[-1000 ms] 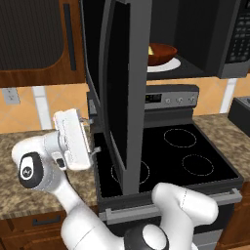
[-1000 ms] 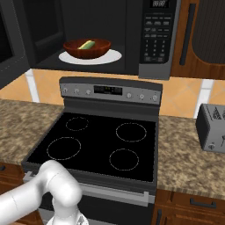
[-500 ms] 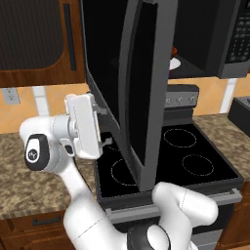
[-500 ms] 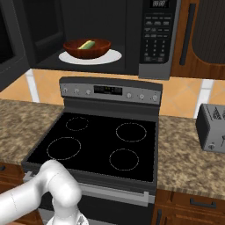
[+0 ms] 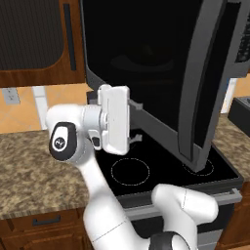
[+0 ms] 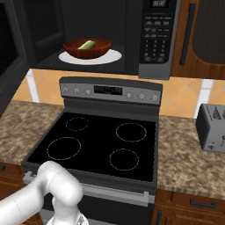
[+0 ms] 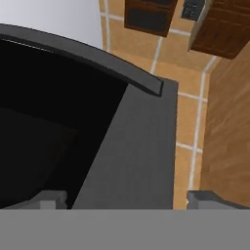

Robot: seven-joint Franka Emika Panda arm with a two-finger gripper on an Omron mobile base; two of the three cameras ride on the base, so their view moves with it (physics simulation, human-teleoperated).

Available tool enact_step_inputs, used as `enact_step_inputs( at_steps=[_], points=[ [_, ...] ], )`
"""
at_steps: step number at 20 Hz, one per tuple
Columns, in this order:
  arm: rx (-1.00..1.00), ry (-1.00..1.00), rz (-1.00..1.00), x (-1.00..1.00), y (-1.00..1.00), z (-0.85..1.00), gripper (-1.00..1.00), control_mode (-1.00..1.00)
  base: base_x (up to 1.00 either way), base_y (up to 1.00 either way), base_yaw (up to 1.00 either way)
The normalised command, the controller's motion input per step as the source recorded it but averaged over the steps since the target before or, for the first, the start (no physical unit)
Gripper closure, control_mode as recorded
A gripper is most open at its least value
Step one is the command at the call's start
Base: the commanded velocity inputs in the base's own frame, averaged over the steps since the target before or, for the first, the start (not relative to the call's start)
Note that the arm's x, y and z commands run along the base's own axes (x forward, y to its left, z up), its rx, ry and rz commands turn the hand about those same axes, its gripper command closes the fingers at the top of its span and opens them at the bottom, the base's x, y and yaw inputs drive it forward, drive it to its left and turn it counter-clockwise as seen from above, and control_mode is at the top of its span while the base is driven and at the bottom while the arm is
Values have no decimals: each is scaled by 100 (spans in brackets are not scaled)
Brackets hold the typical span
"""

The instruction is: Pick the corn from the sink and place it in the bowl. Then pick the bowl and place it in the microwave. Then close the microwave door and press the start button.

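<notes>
Since one second ago the microwave door (image 5: 161,73) has swung much further toward closing, and my arm has followed it, with the hand now at the door's edge. I go from left to right.

On the left, in the left base view, I see the gripper (image 5: 134,122) at the door's lower part, its white hand standing upright. The fingers are spread wide and they grasp nothing; in the hand view the two tips stand far apart at both sides of the door's grey frame (image 7: 132,156).

In the middle, in the right base view, the bowl (image 6: 87,47) sits inside the microwave (image 6: 110,35) on a white plate (image 6: 112,56), and the corn (image 6: 86,44) lies in the bowl. The button panel (image 6: 157,33) is at the right side of the cavity, and a toaster (image 6: 213,127) stands further right on the counter.

I judge the door to be stiff and light on its hinge, with smooth glass where the fingers could slip. So I would push with the flat of the hand near the free edge, not grip it.

Some things are hard to see. The door hides the cavity in the left base view, the finger tips are partly hidden against the dark glass, and I cannot read the start button.
</notes>
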Motion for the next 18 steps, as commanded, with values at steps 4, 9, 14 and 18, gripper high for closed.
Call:
enact_step_inputs(
  at_steps=[4, 9, 14, 18],
  points=[
    [4, -6, 0, 0, -83, 12, -100, -100, 0, 0, 0],
    [5, -5, 8, 1, -68, 20, -100, -100, 0, 0, 0],
    [8, -1, 28, 25, -56, 9, -100, -100, 0, 0, 0],
    [10, 0, 37, 49, -46, 3, -100, -100, 0, 0, 0]
  ],
)
